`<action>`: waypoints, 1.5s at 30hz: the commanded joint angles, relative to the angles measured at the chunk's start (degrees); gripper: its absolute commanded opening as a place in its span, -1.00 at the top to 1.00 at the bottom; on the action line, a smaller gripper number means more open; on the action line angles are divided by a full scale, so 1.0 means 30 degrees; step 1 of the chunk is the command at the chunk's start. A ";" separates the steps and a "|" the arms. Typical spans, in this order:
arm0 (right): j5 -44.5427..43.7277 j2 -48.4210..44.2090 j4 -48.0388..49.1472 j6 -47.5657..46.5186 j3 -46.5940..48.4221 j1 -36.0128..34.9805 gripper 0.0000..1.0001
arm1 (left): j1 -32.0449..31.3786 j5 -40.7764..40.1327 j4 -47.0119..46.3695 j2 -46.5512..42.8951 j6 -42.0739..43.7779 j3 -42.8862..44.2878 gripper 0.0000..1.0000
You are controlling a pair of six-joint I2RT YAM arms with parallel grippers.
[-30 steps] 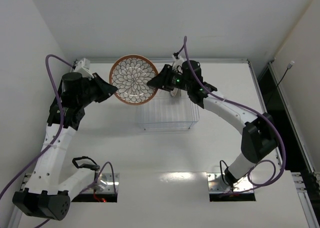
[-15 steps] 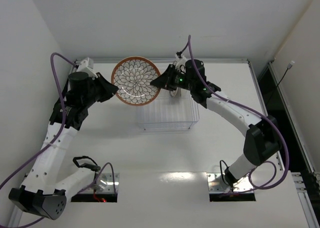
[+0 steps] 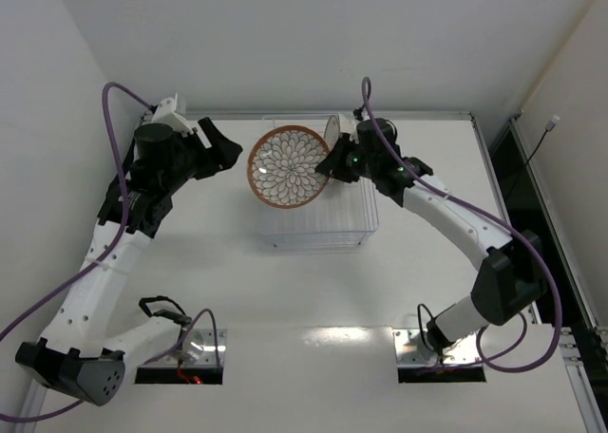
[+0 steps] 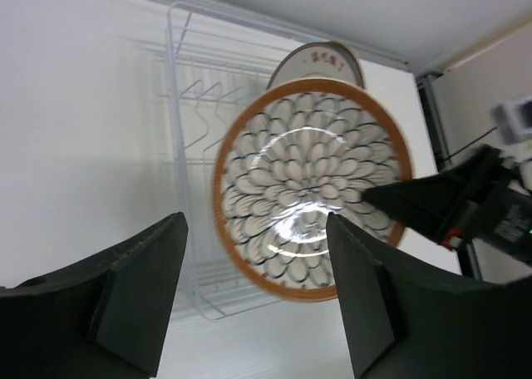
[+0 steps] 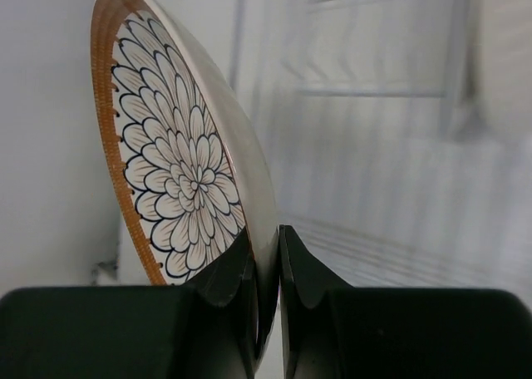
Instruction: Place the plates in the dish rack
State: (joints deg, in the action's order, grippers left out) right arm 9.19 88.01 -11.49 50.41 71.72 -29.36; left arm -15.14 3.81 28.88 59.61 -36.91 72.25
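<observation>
Right wrist view: nearest the lens, the right gripper point(image 5: 266, 250) is pinched narrow on the rim of a brown-rimmed plate point(image 5: 170, 179). One black finger lies on the petal-patterned face and the other on the white back. The plate stands on edge, rising up and to the left from the fingers. The pale wires of the dish rack point(image 5: 374, 88) are blurred behind it.

In the left wrist view the left gripper point(image 4: 255, 225) gapes wide. Its fingers point(image 4: 137, 296) touch nothing, and the plate sits beyond them, framed in the gap. Past the plate is the rack. At the rack's far end a pale-rimmed plate point(image 4: 320, 59) stands upright, with red marks on its back too small to read.

From the top external view, the held plate hangs over the rack's far left corner above the white table point(image 3: 285, 291). The open left gripper is just to its left, and the right gripper is on its right edge.
</observation>
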 commanded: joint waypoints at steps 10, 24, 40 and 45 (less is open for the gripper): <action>-1.5213 -0.1566 -0.7066 -0.2740 0.7751 -0.0815 1.00 | 0.0534 -0.6862 0.0831 0.0314 0.2427 -0.1258 -0.40; -2.2865 0.6903 -1.1904 -0.5493 1.7723 -0.3188 1.00 | 0.1559 -0.7333 -0.1659 0.0285 0.2839 -0.5857 -0.53; -2.6589 1.0623 -0.9829 -0.9682 1.9569 -0.4596 1.00 | 0.1559 -0.9592 -0.1103 -0.0975 0.2077 -0.6212 -0.56; -2.7964 1.1709 -0.8568 -1.2109 2.0272 -0.4596 1.00 | 0.1559 -0.9592 -0.0927 -0.1151 0.1903 -0.6212 -0.56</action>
State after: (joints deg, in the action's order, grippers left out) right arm -66.13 123.76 -46.52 20.16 127.98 -43.03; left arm -10.87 -23.83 27.18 57.63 -30.35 53.71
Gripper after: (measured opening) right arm 0.086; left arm 0.776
